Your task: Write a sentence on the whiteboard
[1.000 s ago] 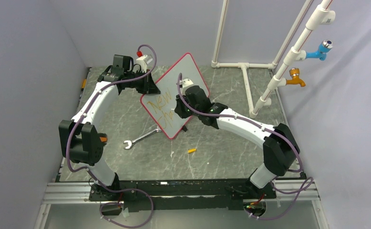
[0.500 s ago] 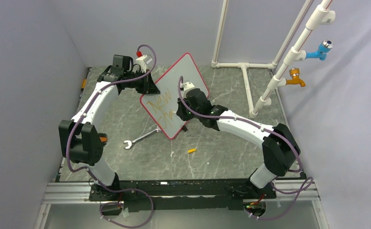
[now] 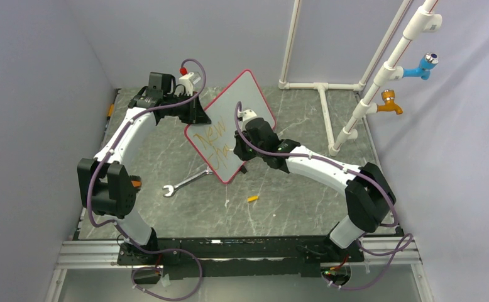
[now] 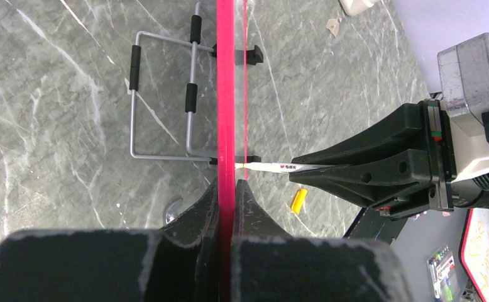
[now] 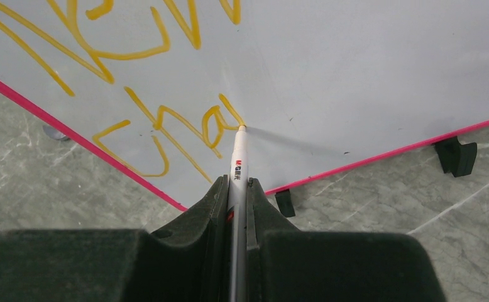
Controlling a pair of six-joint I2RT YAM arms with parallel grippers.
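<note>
My right gripper [image 5: 237, 186] pinches the slim white-barrelled marker [image 5: 239, 154]. Its tip touches the red-framed white rectangular whiteboard [image 5: 368, 69] at the last stroke of the orange handwritten sentence [image 5: 166, 126]. Blank surface lies to the tip's right, along the writing line. My left gripper [image 4: 227, 189] is clamped on the frame edge of the board, which is propped mid-table.

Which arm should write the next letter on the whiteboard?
Right. The right pincer is shut on the marker, tip touching the whiteboard at the end of the orange sentence. The left pincer is clamped on the whiteboard's red frame, holding it tilted up.
</note>
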